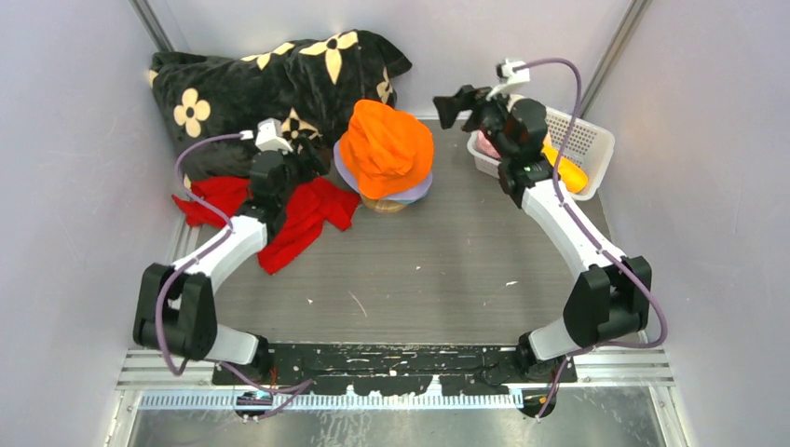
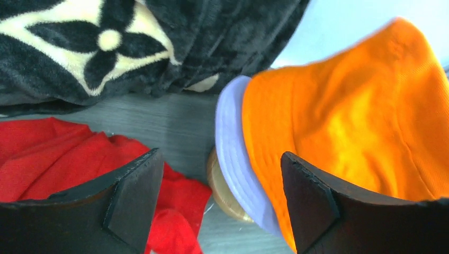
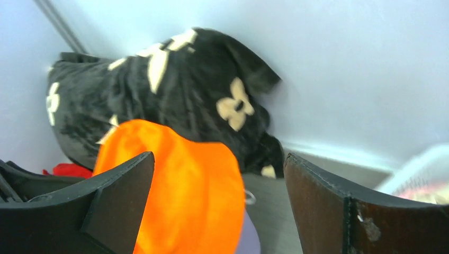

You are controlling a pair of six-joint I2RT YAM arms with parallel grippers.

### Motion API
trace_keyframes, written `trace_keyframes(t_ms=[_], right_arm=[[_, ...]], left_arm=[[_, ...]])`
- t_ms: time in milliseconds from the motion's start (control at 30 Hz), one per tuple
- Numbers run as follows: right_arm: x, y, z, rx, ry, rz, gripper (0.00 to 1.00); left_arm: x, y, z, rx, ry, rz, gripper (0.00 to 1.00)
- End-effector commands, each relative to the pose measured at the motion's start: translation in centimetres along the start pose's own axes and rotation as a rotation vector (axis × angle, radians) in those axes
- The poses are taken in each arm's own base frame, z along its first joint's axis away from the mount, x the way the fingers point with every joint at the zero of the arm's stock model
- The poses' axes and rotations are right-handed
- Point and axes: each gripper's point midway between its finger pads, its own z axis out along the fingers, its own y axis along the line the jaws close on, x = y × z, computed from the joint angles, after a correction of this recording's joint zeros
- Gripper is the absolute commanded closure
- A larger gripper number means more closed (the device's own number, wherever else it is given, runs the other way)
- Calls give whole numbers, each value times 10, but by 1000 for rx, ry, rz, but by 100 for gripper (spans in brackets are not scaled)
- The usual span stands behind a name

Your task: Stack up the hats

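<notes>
On the far left of the desk (image 1: 447, 270), against the back wall, lies the black blanket (image 1: 233, 84) with cream flowers. Just in front of it the red cloth (image 1: 312, 209) lies crumpled. Next, near the middle of the back, comes a small pile. The orange hat (image 1: 387, 149) sits on top. The lavender hat (image 1: 421, 193) is under it, with only its brim peeking out. A tan round thing (image 1: 385, 206) shows below them; I cannot tell what it is. At the right, in the back corner, stands the white basket (image 1: 596, 135). Inside it lie the pink hat (image 1: 484, 147) at the left end and the yellow hat (image 1: 566, 172) further right. Both are partly hidden by the right arm.

The left gripper (image 1: 321, 160) hangs over the red cloth, just left of the orange hat. Its jaws are wide apart and hold nothing. The right gripper (image 1: 449, 105) is up in the air between the pile and the basket, pointing left. Its jaws are wide apart too and hold nothing.
</notes>
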Motion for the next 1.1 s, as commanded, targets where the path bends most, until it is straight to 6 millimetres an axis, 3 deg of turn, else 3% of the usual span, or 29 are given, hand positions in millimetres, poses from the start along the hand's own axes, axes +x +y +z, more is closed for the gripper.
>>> trace_keyframes(t_ms=[0,200,333,533,800,1067], right_arm=[[25,-20,-21,9,-1,127,5],[70,-39,-40,34,58,204,8],[87,-43,-44,37,82,227,9],[110,-48,-48,45,107,263,11],[135,-51,-50,45,137,297,11],[144,-54,-49,50,148,308,12]], left_arm=[[-35,-10,25,185,-56,-255,20],[-34,-3,49,334,-27,-447,22],[-27,-4,62,415,-2,-528,23],[-26,-14,64,504,8,-593,25],[-19,-17,63,533,31,-621,26],[-4,-25,67,559,65,-642,26]])
